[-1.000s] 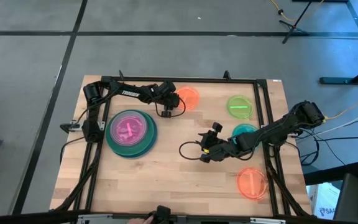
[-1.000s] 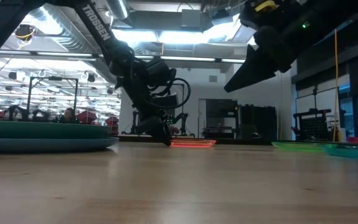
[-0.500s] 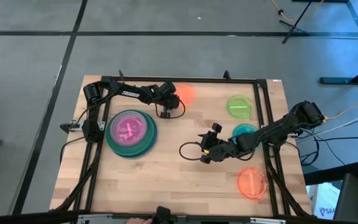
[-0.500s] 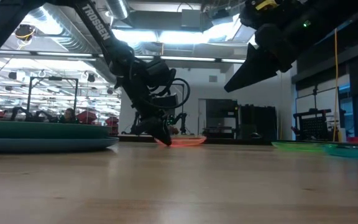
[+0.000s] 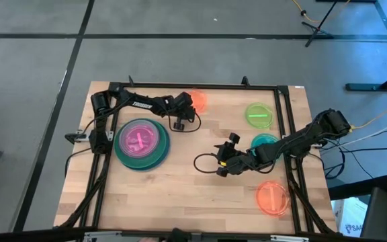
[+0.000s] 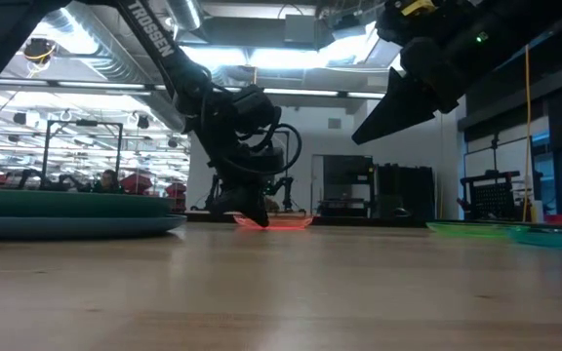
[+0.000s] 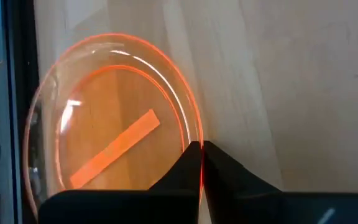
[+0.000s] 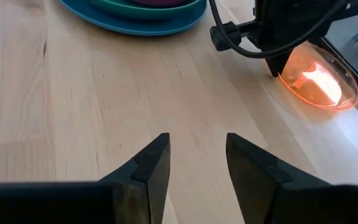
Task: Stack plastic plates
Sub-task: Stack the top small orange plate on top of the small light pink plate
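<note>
The plate (image 7: 117,143) pinched at its rim between the left gripper's (image 7: 201,163) black fingers (image 7: 185,171) is translucent orange, with a solid orange bar across its middle. Ahead of the right gripper's (image 8: 196,152) parted black fingers (image 8: 151,163) lies pale striped wood (image 8: 92,106), and beyond it a stack (image 5: 142,142) ringed blue, then teal, then magenta, topped pink. A lime plate (image 5: 259,115), a teal plate (image 5: 266,140) and another orange plate (image 5: 273,197) carry matching bars.

High camera looks straight down on my whole table (image 5: 180,195). Low camera sits at tabletop level, facing the room behind. My left wrist camera is close over the orange plate (image 7: 114,140); my right wrist camera looks across the table and shares that same plate (image 8: 319,78).
</note>
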Motion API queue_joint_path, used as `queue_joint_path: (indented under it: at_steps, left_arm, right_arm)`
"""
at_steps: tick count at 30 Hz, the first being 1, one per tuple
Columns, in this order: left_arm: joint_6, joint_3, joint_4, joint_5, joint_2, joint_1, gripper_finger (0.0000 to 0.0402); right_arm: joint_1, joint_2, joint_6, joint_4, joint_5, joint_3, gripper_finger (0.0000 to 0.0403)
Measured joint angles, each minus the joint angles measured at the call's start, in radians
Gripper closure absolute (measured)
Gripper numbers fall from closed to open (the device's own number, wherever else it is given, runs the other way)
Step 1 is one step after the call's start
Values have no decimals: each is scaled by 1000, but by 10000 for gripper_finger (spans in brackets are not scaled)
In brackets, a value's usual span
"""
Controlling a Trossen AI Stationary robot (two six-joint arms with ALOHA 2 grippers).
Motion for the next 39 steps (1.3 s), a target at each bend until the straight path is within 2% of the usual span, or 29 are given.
queue_joint_path:
  at_steps: [8, 24, 34, 39]
  left_arm:
    - [-16, -4, -33, 8, -35, -36, 400]
    - [-116, 0, -170, 14, -277, -126, 400]
    - [-244, 0, -302, 5, -380, -222, 400]
    - [-310, -12, -317, -10, -416, -279, 400]
  right_arm:
    - [0, 0, 0, -2, 0, 0, 254]
    - [0, 0, 0, -7, 0, 2, 254]
    - [0, 0, 2, -5, -1, 2, 254]
    - [0, 0, 2, -5, -1, 2, 254]
